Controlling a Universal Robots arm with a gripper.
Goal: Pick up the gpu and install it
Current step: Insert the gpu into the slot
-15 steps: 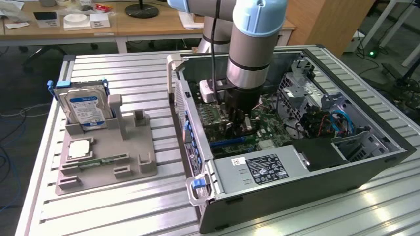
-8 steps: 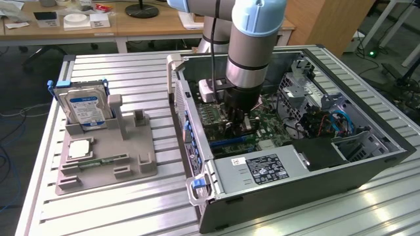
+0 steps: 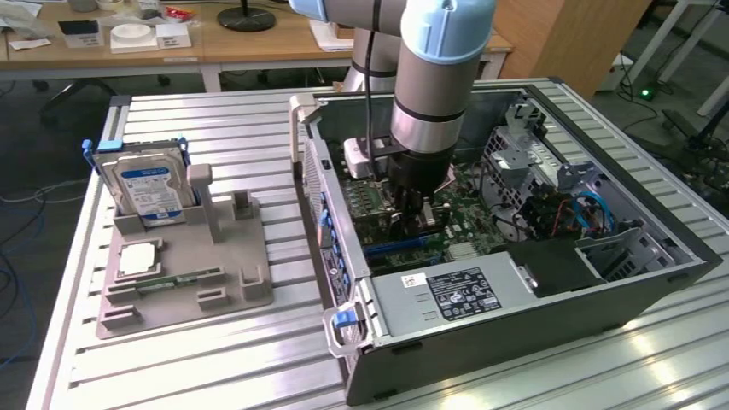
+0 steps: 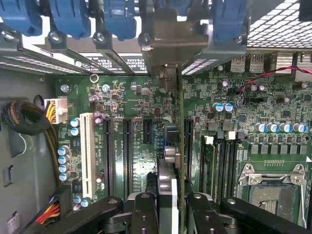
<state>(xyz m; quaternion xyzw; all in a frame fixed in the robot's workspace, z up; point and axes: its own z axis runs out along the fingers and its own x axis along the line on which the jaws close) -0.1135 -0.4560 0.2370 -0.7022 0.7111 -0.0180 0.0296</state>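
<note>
1. From across the room, the arm reaches straight down into the open computer case (image 3: 638, 282), which lies on its side on the slatted metal table (image 3: 228, 359). The gripper (image 3: 412, 215) sits low over the motherboard (image 3: 467, 218), near the middle of the case.
2. The wrist view gives what that angle hides: the gpu (image 4: 168, 195) stands on edge between the two black fingers (image 4: 145, 214), which are closed against its flat faces. So the gripper (image 4: 168, 214) is partly closed, clamped on the card.
3. In the wrist view the card runs away from the fingers along the line of the long expansion slots (image 4: 127, 151), its metal bracket (image 4: 168, 53) up at the case's rear wall among the blue slot clips (image 4: 117, 19). I cannot tell whether its edge is seated in a slot.
4. The wrist view also shows the white slot (image 4: 87, 151), the empty processor socket (image 4: 270, 190) and a memory stick (image 4: 208, 161) upright in its slot.
5. The exterior view alone takes in the grey parts holder (image 3: 183, 273) at the exterior view's left, well apart from the case, with the hard drive (image 3: 146, 188) standing upright in it, and the power supply (image 3: 456, 295) at the case's near edge.
</note>
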